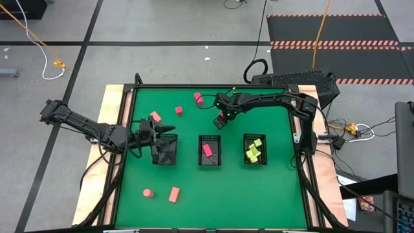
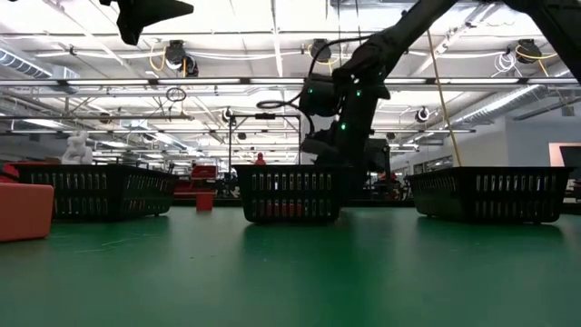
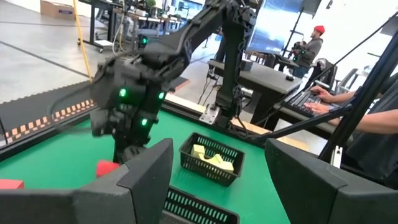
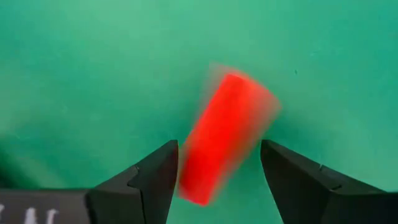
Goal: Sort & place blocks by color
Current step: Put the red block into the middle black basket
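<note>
My right gripper (image 1: pixel 222 120) (image 4: pixel 219 168) is open near the far middle of the green mat. It points down, and a blurred red bar block (image 4: pixel 227 134) lies between its fingers. My left gripper (image 1: pixel 165 129) (image 3: pixel 217 180) is open and holds nothing, hovering over the far rim of the left black basket (image 1: pixel 165 150). The middle basket (image 1: pixel 209 150) holds a pink-red block (image 1: pixel 207 149). The right basket (image 1: pixel 255 150) holds yellow-green blocks (image 1: pixel 253 151). Loose salmon and red blocks lie on the mat at its far left (image 1: pixel 155 117) (image 1: pixel 178 110) (image 1: pixel 198 98) and near left (image 1: pixel 148 193) (image 1: pixel 174 194). My right gripper comes at the red bar block from above with one finger on each side of it. The block's near end (image 4: pixel 193 186) is close beside one finger (image 4: pixel 158 177), with a clear gap to the other. I cannot tell whether a finger touches it.
The three baskets stand in a row across the middle of the mat (image 1: pixel 272 194). A raised black frame (image 1: pixel 194 86) edges the table. In the low view a salmon block (image 2: pixel 23 211) sits close at the left. People sit at desks beyond the table (image 3: pixel 348 106).
</note>
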`<state>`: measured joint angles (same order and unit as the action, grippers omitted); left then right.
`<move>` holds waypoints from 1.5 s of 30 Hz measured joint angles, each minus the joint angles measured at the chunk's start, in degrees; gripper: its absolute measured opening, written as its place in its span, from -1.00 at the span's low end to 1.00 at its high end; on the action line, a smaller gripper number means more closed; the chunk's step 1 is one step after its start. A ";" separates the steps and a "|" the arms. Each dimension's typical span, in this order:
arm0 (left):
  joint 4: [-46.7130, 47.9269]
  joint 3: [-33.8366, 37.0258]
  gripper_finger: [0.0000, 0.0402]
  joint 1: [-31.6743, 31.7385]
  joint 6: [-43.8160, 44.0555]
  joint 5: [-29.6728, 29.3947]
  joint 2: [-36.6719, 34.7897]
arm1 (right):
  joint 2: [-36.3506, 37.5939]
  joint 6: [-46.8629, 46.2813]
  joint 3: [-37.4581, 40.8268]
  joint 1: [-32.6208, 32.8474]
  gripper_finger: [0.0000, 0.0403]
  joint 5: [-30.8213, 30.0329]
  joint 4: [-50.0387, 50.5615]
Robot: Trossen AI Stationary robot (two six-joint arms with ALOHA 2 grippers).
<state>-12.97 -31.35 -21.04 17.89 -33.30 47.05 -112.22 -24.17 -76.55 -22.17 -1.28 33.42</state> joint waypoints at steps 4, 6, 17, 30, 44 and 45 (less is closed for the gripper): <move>-0.02 0.00 0.27 -0.08 -0.20 0.01 0.02 | -0.70 1.21 0.02 0.24 0.10 -0.41 -0.28; -0.03 0.00 0.27 -0.14 -0.14 0.00 0.00 | -0.70 2.55 0.04 0.44 0.08 -1.88 0.88; 0.85 0.00 0.27 -0.56 0.90 0.00 0.01 | -0.52 10.66 0.17 1.45 -0.65 -4.81 0.22; 1.20 0.00 0.27 -2.58 1.05 0.00 0.01 | 5.95 22.77 0.28 3.49 -0.63 -1.16 0.59; 0.76 0.00 0.27 -2.32 0.14 -1.33 0.01 | 5.61 40.81 0.20 4.76 0.30 -3.41 -8.68; 0.76 0.00 0.27 -2.20 -0.02 -1.31 0.02 | 5.42 41.49 0.20 4.64 0.31 -3.41 -8.10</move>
<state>-12.21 -31.35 -23.24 17.87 -34.61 47.07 -106.80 17.32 -76.36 -17.53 -4.69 25.32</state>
